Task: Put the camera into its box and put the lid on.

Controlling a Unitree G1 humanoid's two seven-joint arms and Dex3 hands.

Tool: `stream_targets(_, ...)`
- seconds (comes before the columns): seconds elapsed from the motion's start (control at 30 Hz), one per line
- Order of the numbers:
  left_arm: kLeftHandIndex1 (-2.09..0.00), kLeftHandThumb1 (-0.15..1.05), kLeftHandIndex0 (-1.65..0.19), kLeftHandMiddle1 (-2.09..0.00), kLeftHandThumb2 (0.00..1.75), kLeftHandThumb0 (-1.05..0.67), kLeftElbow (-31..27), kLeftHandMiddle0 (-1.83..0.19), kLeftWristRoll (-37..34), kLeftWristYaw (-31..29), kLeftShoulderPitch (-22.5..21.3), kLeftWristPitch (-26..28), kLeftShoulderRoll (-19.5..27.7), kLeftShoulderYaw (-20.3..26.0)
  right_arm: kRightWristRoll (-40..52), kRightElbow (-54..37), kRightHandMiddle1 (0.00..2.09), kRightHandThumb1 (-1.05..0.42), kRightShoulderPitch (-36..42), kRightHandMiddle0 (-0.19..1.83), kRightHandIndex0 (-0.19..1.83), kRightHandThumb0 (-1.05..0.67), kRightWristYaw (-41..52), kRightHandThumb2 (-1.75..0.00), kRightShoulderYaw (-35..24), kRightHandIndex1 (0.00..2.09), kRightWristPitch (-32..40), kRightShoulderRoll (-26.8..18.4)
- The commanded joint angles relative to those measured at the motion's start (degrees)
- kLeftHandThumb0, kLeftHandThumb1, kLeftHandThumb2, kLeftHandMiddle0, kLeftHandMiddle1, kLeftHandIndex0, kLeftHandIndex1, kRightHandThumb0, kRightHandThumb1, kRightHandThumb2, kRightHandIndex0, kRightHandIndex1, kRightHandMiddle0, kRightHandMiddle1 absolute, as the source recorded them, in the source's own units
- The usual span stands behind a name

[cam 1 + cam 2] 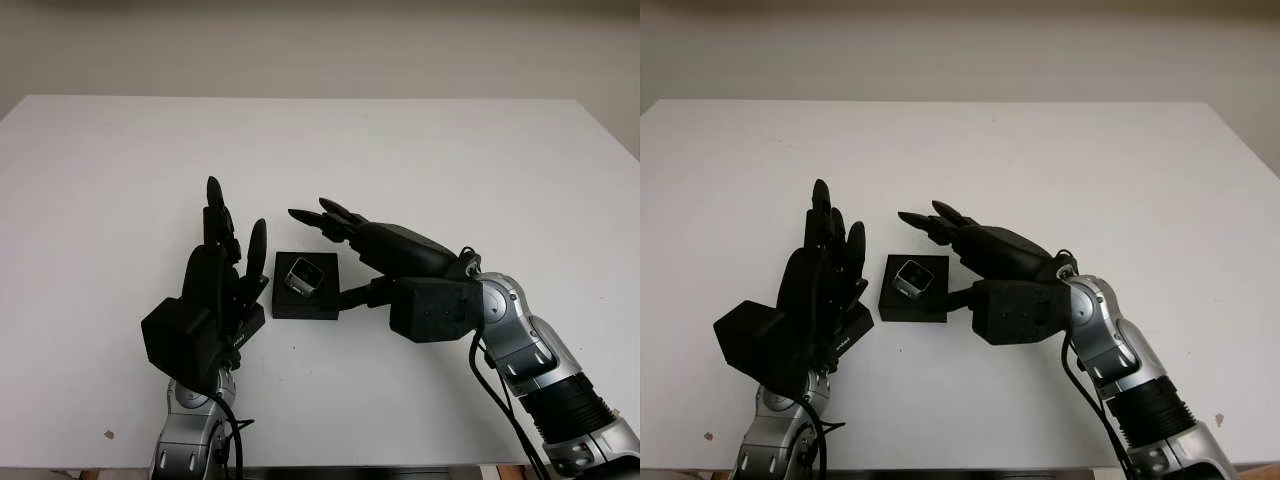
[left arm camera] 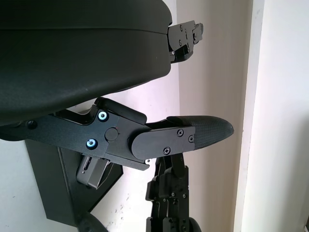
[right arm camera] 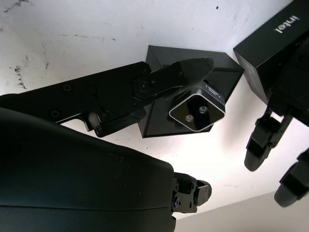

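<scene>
The black box [image 1: 300, 305] lies open at the table's middle. The silver camera [image 1: 303, 277] sits tilted in it, lens side up, also seen close in the right wrist view [image 3: 197, 112]. My right hand [image 1: 330, 255] is open just right of the box, its fingers [image 1: 335, 222] reaching over the far edge. Its thumb [image 3: 159, 79] stretches to the box beside the camera. My left hand [image 1: 235, 240] stands open to the box's left, fingers pointing away from me. The black lid [image 1: 852, 328], printed "intel" [image 3: 270, 48], lies by that hand's palm.
The white table [image 1: 450, 160] stretches wide on all sides of the box, with a pale wall behind its far edge. A small dark speck [image 1: 108, 434] lies near the front left edge.
</scene>
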Motion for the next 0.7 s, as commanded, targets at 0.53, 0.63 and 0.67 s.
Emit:
stream_targets(0.53,-0.03,1.05,0.19,-0.04,0.52,-0.71,-6.7,0.19,-1.1,-1.4,4.8,4.0,2.7,2.6,7.9,27.3,0.7,-0.82,-25.3,0.21,0.35,-0.55,7.6,-0.05,-6.2,0.25,-27.0,-3.4)
stream_targets(0.63,-0.04,1.05,0.19,-0.04,0.52,-0.71,-8.0,0.19,-1.4,-1.3,5.7,4.7,2.7,2.9,4.4,27.3,0.76,-0.82,-25.4,0.21,0.36,-0.58,4.3,-0.05,-5.7,0.26,-29.7,-4.0)
stream_targets(0.67,-0.04,1.05,0.18,-0.05,0.51,-0.71,-8.5,0.19,-1.4,-1.2,5.9,5.1,2.7,2.9,3.6,26.5,0.79,-0.82,-25.0,0.19,0.35,-0.59,3.6,-0.06,-5.6,0.27,-29.9,-4.2)
